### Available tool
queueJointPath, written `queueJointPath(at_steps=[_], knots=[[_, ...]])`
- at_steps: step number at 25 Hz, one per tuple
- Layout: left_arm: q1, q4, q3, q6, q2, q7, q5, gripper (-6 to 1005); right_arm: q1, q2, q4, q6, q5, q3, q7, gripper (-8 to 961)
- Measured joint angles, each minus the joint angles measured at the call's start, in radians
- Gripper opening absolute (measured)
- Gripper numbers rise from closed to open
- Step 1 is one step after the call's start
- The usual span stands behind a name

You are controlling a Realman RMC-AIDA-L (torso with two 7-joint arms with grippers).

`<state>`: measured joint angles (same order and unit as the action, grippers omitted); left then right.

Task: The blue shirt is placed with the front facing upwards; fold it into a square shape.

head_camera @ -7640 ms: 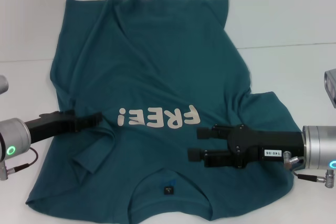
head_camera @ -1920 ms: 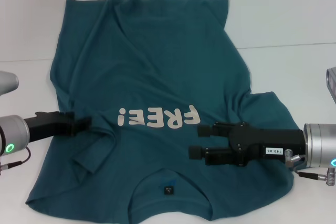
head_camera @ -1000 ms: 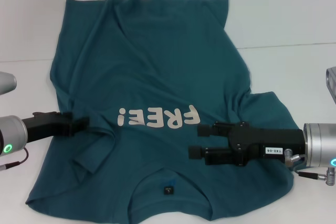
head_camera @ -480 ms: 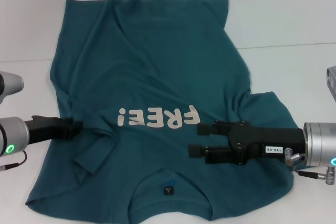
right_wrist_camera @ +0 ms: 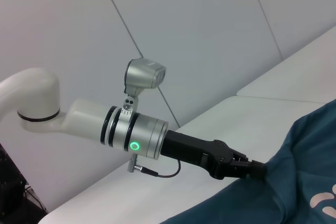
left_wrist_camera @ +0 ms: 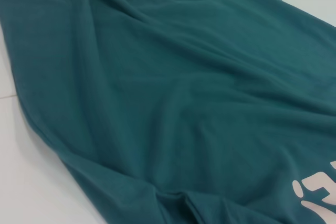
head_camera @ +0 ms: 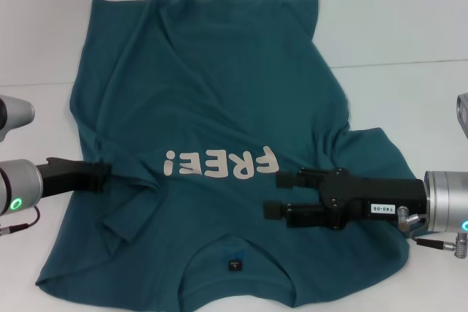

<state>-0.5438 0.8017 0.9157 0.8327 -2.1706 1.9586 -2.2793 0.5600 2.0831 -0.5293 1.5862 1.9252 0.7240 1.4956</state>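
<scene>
The blue shirt lies spread on the white table, front up, with its off-white "FREE!" lettering across the chest and the neck label at the near edge. At the shirt's left edge, by the sleeve, my left gripper is low with its fingers together. In the right wrist view, this left gripper pinches a raised point of the shirt. My right gripper hovers open over the cloth, just right of the lettering. The left wrist view shows wrinkled shirt with part of the lettering, and some white table.
The white table extends around the shirt, with a seam line running across it on the right. A pale wall stands behind the left arm in the right wrist view.
My left gripper has drawn back to the left, from near the lettering's left end to the shirt's left edge. The right gripper has barely moved.
</scene>
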Motion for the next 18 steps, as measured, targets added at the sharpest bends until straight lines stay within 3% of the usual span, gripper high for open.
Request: queueJointPath(at_steps=[3, 18], knots=[[-0.002, 0.004, 0.001, 0.011, 0.0, 0.009, 0.006, 38, 0.0, 0.0, 0.0, 0.0, 0.0, 0.0, 0.0, 883], [-0.043, -0.014, 0.076, 0.044, 0.0, 0.015, 0.158, 45, -0.002, 0.0, 0.0, 0.0, 0.0, 0.0, -0.01, 883]])
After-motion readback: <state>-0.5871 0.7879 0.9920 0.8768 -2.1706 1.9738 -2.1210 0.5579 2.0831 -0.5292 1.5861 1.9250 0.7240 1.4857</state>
